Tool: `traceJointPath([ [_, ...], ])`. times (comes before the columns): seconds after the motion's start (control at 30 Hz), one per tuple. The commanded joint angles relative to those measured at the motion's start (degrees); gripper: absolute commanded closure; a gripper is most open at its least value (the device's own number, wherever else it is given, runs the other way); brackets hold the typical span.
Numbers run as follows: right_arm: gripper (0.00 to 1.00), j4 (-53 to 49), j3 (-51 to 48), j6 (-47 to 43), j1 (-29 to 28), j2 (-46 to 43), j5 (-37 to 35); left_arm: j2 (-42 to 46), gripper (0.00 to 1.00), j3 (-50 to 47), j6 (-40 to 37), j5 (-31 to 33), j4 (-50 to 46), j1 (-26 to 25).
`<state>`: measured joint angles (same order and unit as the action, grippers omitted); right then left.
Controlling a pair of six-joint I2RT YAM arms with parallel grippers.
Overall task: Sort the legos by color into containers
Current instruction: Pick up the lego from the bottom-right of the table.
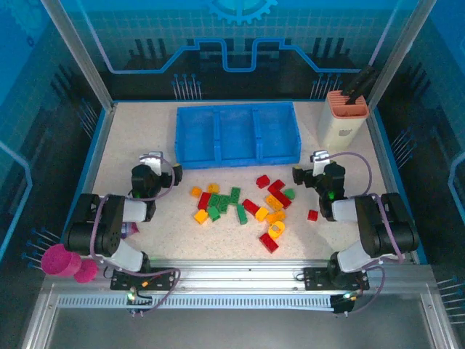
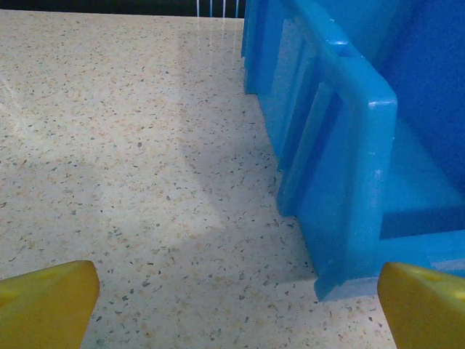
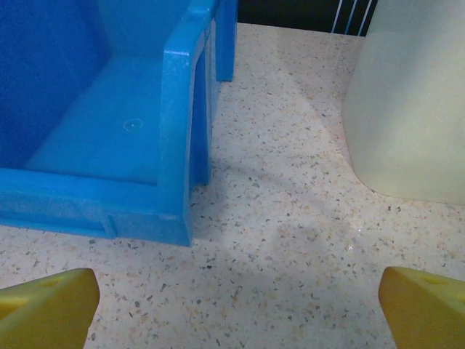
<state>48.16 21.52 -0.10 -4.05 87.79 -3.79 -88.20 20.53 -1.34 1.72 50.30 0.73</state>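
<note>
- While both arms crouch folded at the near edge of the speckled bench (image 1: 123,145), a pink cup (image 1: 57,259) sits by the left arm's base, off the near-left corner.
- Red, green and orange-yellow legos (image 1: 240,207) lie loose on the bench between the two arms, most of them bunched in one middle cluster just short of the tray.
- At the cluster's near edge is a yellow ring-shaped piece (image 1: 276,230). A lone red brick (image 1: 312,215) lies apart on the right, near the right arm, and an orange brick (image 1: 195,192) marks the far-left fringe.
- Beyond the bricks, the left pincer (image 1: 150,160) is held low over the bench, jaws spread wide and gripping nothing. In its wrist view the yellow fingertips (image 2: 45,305) sit in the two bottom corners, with bare bench between them and the tray's left end wall just ahead to the right.
- Opposite, the right pincer (image 1: 317,158) is likewise wide open and holds nothing, facing the gap between the tray's right corner and the cream holder.
- A blue tray (image 1: 236,160) lies across the far middle of the bench, its three side-by-side compartments (image 1: 236,134) running left to right. Every brick lies outside it.
- Farthest right, a cream holder (image 1: 340,129) with an orange top stands upright near the tray's right end, with something dark poking from its top.
</note>
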Motion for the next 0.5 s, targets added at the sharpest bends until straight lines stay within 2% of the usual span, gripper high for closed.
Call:
traceJointPath([
  [0.0,0.0,2.81,1.34,-0.73,0.45,0.54,0.98,-0.82,0.01,1.49,1.43,0.29,2.66,-0.34],
  [0.47,0.0,2.64,1.46,-0.56,0.63,0.54,1.4,-0.84,0.01,1.52,1.43,0.26,2.69,-0.37],
])
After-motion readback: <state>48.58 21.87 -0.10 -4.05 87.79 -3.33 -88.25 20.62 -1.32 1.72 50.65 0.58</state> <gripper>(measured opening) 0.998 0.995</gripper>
